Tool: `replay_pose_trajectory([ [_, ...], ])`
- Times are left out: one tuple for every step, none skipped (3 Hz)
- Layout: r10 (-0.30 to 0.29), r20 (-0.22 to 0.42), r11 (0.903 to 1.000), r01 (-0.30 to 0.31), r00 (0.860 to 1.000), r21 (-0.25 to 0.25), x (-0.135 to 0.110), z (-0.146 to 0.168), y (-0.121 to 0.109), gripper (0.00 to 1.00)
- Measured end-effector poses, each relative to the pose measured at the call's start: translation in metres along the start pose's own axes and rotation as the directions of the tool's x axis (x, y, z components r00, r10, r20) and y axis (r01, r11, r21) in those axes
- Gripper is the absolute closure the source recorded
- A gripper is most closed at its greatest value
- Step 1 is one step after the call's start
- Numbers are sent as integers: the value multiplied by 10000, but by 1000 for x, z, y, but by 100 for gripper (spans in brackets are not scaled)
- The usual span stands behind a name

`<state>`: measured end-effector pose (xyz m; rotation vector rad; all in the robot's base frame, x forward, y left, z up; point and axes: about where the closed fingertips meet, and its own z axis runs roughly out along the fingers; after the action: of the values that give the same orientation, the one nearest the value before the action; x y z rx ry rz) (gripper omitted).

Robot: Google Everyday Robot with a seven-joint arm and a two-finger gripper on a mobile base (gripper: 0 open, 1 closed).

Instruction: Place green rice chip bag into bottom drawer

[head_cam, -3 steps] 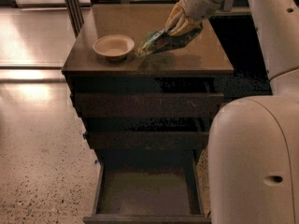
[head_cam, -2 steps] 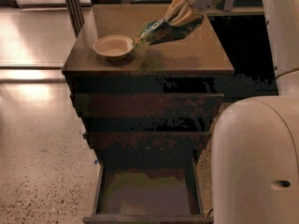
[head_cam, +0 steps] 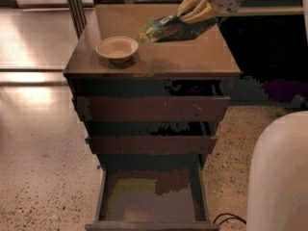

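Note:
The green rice chip bag [head_cam: 166,29] hangs tilted in the air above the back of the cabinet top, its lower end pointing left toward the bowl. My gripper [head_cam: 192,11] comes in from the upper right and is shut on the bag's upper edge. The bottom drawer [head_cam: 149,196] is pulled open at the foot of the cabinet, showing its flat greenish-grey floor with nothing in it. The two drawers above it are shut.
A beige bowl [head_cam: 117,47] sits on the left part of the brown cabinet top [head_cam: 192,57]. My white body [head_cam: 281,177] fills the lower right corner. A dark cable [head_cam: 228,219] lies on the speckled floor beside the drawer.
My gripper has lifted the bag off the cabinet top and carried it up and slightly back; the bowl and drawers have not moved.

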<state>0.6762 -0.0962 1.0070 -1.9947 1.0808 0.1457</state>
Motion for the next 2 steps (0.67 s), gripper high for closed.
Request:
replay_pose_trajectory([
  [140,217,9998,-136,9997,-161,-18,-12,22,100],
  [145,361,9980,-122,9992,-625,-44,-18,51,100],
])
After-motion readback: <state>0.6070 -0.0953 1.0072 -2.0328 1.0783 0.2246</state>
